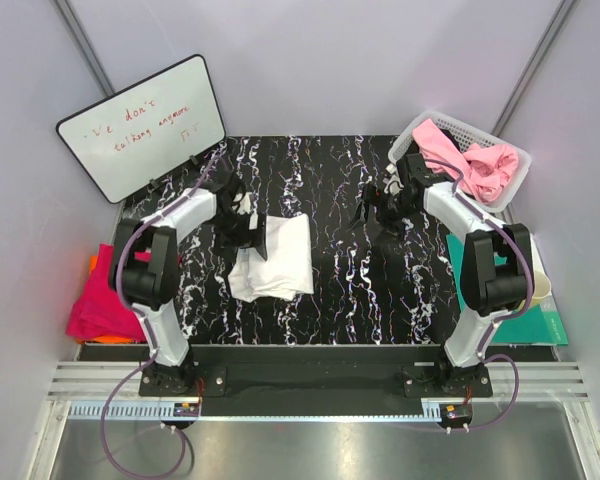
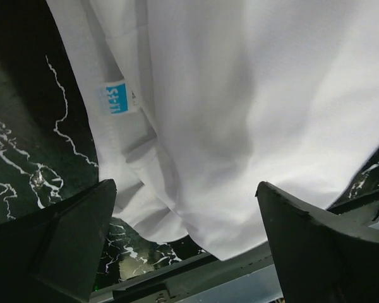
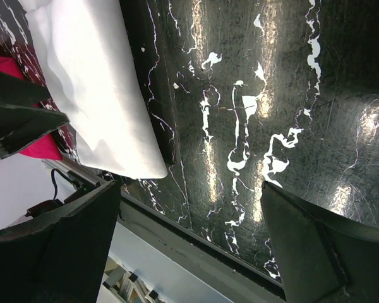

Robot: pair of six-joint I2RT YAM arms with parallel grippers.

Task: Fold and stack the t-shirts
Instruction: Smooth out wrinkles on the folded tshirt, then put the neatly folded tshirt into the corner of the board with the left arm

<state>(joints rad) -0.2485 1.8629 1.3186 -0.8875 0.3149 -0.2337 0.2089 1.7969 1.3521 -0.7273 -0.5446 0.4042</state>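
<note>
The white shirt [image 1: 275, 258] is lying in a loose fold on the black marbled table [image 1: 330, 300], a little left of centre. The left gripper [image 1: 250, 232] is hanging over the shirt's far left corner. In the left wrist view its jaws [image 2: 185, 185] are standing wide apart, released, with nothing pinched between them. The white cloth [image 2: 252, 95] is spreading below and beyond the fingers, with its small blue label [image 2: 114, 99] showing near the left edge of the fold.

The right gripper [image 1: 372, 210] is hovering over bare table to the right of the shirt, well apart from it. Its jaws [image 3: 191, 186] are also gaping wide and holding nothing. In the right wrist view, only the marbled top [image 3: 271, 95] is lying between the fingers, and the white shirt [image 3: 95, 82] is showing off to one side.

Pink shirts [image 1: 465, 160] are sitting heaped in the basket [image 1: 420, 125] at the far right corner. A magenta shirt [image 1: 100, 305] is resting on the table's left edge, with a sliver of orange shirt [image 1: 92, 265] peeking out at its far side. The teal mat [image 1: 545, 322] is lying at the near right, and a whiteboard [image 1: 145, 125] is leaning at the far left.
</note>
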